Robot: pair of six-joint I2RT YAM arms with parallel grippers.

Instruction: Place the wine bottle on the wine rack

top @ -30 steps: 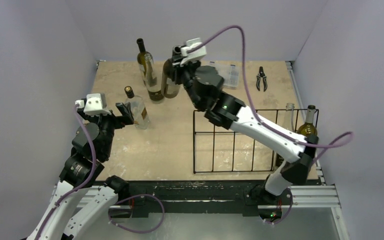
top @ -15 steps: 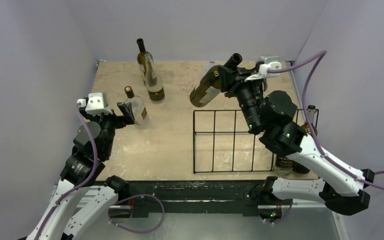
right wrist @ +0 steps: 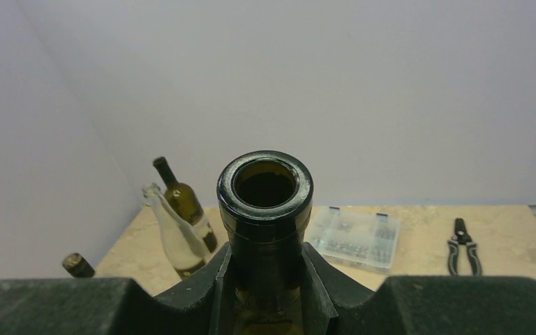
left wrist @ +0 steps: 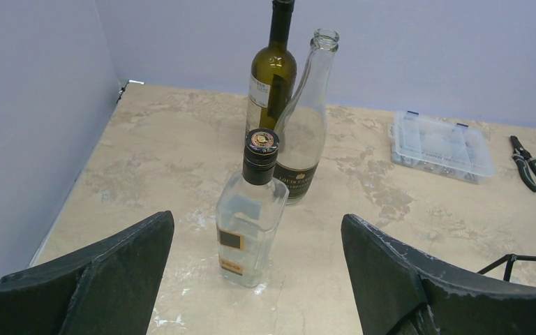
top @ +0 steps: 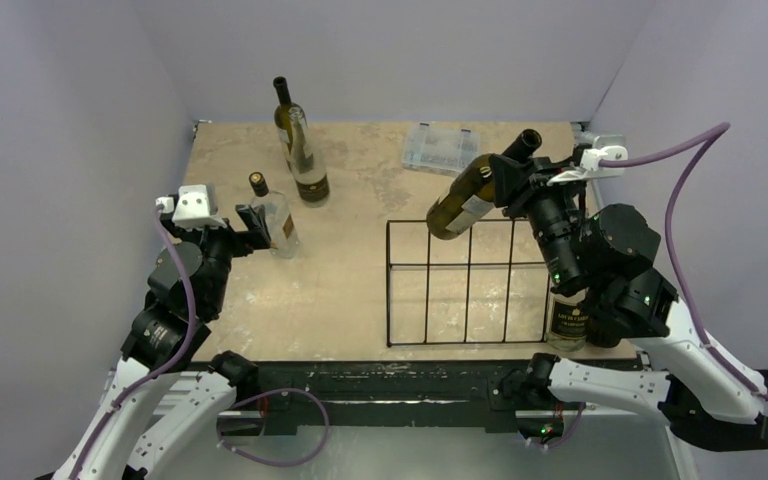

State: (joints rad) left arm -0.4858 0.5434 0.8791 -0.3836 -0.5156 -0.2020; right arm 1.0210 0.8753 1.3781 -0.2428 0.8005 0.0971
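Note:
My right gripper (top: pixel 513 182) is shut on the neck of a dark green wine bottle (top: pixel 463 203). The bottle hangs tilted in the air, base down to the left, over the far edge of the wine rack (top: pixel 389 286), a low black wire frame. The right wrist view shows the bottle's open mouth (right wrist: pixel 265 187) standing just above my right gripper (right wrist: pixel 265 279), whose fingers clamp the neck. My left gripper (top: pixel 249 222) is open at the table's left. A clear square bottle with a black cap (left wrist: pixel 250 216) stands just ahead of the left gripper (left wrist: pixel 257 219), untouched.
A dark green bottle (top: pixel 285 112) and an empty clear bottle (top: pixel 306 168) stand at the back left. A clear plastic box (top: pixel 440 148) lies at the back. Black pliers (right wrist: pixel 463 246) lie right of it. A labelled bottle (top: pixel 567 325) stands at the rack's right end.
My right arm has swung the wine bottle from the back centre rightward and nearer, tilting it over the rack's far edge. The left arm has stayed put.

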